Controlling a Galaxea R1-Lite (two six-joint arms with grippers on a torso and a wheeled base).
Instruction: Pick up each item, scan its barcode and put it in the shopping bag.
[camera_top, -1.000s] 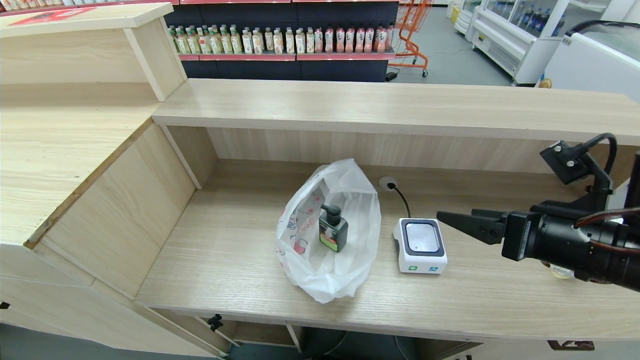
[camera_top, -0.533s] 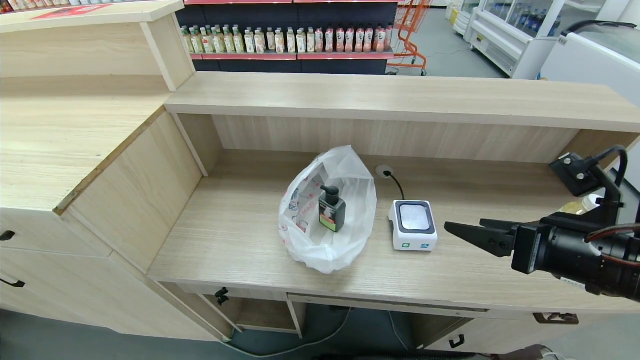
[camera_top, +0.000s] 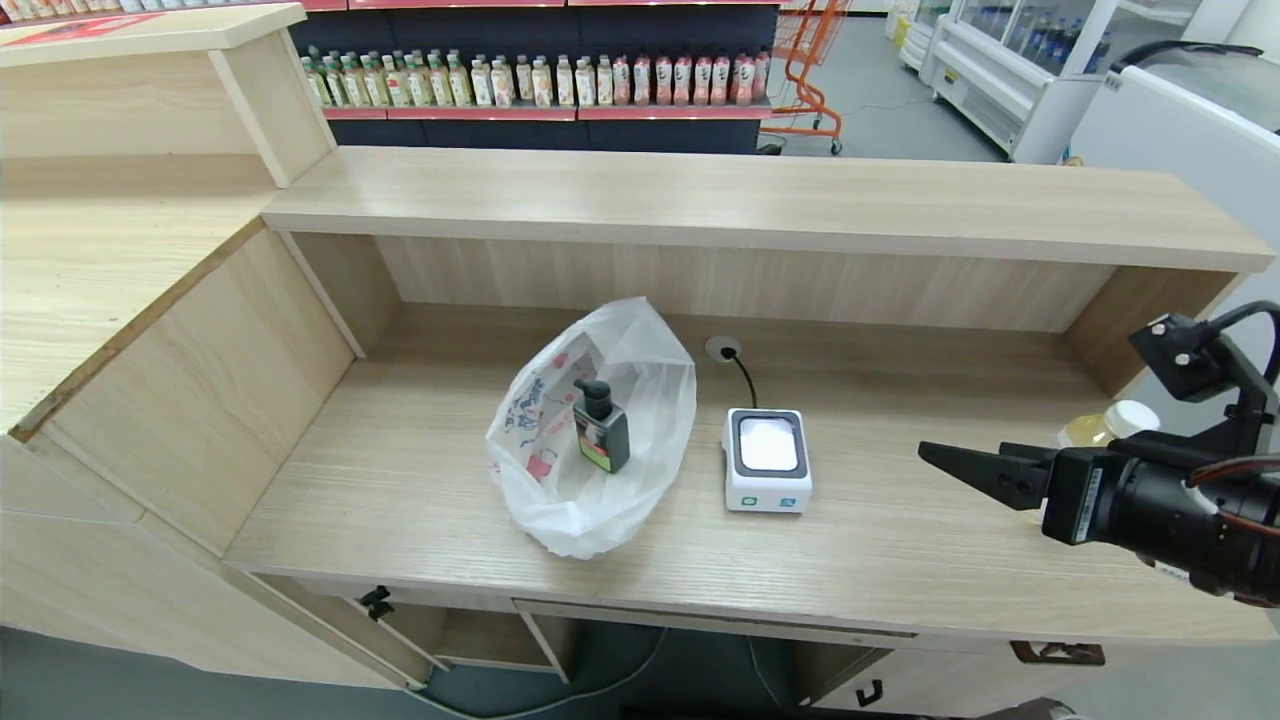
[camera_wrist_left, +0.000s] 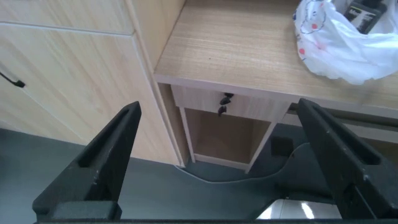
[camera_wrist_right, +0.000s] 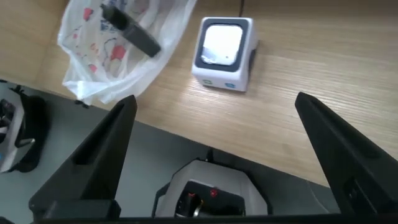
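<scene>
White shopping bag (camera_top: 560, 500) held a dark pump bottle (camera_top: 602, 432) beside the scanner (camera_top: 767, 460); jaws of left gripper (camera_wrist_left: 219, 109) and right gripper (camera_top: 965, 462) stood wide apart, empty

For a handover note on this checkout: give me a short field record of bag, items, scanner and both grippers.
scanner: on the counter, window up, cable attached
shopping bag: open, lying on the counter, left of the scanner
pump bottle: dark, inside the bag
right gripper: open, empty, right of the scanner
left gripper: open, empty, beyond the counter's front edge
capped bottle: counter's right end, behind the right gripper's arm, not bagged
</scene>
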